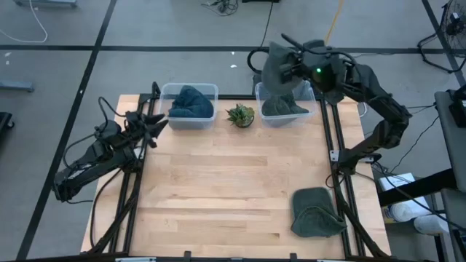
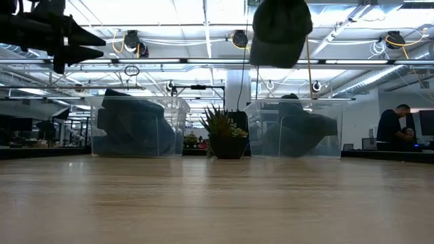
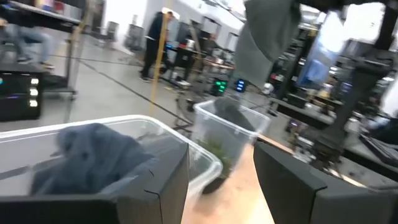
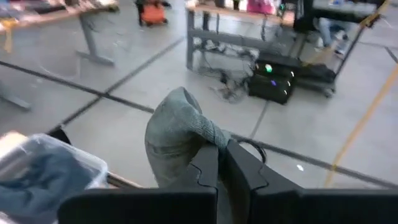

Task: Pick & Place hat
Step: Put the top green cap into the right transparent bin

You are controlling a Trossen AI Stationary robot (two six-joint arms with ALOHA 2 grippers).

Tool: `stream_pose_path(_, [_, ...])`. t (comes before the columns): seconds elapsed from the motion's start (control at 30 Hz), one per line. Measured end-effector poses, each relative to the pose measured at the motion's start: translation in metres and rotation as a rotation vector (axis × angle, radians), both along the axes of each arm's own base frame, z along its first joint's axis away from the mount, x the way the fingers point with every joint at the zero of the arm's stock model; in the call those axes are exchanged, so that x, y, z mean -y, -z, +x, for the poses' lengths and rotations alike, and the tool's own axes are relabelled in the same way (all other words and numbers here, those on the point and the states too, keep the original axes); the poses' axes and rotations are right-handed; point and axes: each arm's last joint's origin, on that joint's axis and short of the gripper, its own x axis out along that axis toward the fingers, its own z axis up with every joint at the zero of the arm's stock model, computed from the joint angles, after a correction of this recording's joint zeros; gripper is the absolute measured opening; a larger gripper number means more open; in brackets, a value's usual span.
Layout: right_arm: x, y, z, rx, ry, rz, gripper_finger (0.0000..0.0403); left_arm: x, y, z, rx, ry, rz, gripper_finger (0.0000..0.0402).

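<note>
A grey-green hat (image 1: pixel 275 67) hangs high over the right clear bin (image 1: pixel 285 109), with my right gripper (image 4: pixel 222 149) shut on it. In the low view the hat (image 2: pixel 279 30) is well above that bin (image 2: pixel 295 129), which holds another dark hat (image 1: pixel 282 106). The left clear bin (image 1: pixel 191 105) holds a blue-grey hat (image 3: pixel 93 155). A further grey-green hat (image 1: pixel 317 212) lies flat on the table at the near right. My left gripper (image 3: pixel 217 180) stands open by the left bin (image 3: pixel 155 134), with nothing between its fingers. My right gripper pinches a bunched fold of the hat (image 4: pixel 208 138) between its two fingers. The fingers come from the table's right, nearly level and tipped a little down. The hat hangs slack below and beside the fingers, lifted clear of the bin (image 4: pixel 43 168).
A small potted plant (image 1: pixel 240 115) stands between the two bins at the table's far edge. Black frame rails (image 1: pixel 336 138) run along the table's left and right sides. People and benches show in the room beyond the table.
</note>
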Motion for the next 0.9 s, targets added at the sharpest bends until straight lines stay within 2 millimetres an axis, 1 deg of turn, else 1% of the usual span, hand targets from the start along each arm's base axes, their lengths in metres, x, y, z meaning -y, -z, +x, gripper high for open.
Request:
stream_pose_path(0.13, [0.006,0.007,0.004,-0.026,0.033,0.022,0.0000,-0.002,0.002,-0.001,0.001,-0.079,-0.040,0.0187])
stream_pose_path(0.3, [0.009,0.012,0.010,-0.065,0.048,0.023,0.0000,-0.003,0.011,-0.002,-0.053,-0.140,-0.129,0.0186])
stream_pose_path(0.43, [0.010,0.012,0.011,-0.062,0.049,0.017,0.0000,-0.005,0.019,0.001,-0.080,-0.134,-0.112,0.0186])
stream_pose_path(0.53, [0.010,0.014,0.013,-0.069,0.043,0.021,0.0000,-0.007,0.024,0.006,-0.038,-0.093,-0.052,0.0186])
stream_pose_path(0.67, [0.010,0.014,0.012,-0.065,0.027,0.030,0.0000,-0.010,0.036,0.013,0.009,-0.054,-0.010,0.0186])
stream_pose_path(0.9, [0.009,0.014,0.013,-0.032,0.015,0.057,0.0000,-0.013,0.057,0.018,0.020,-0.051,-0.058,0.0186])
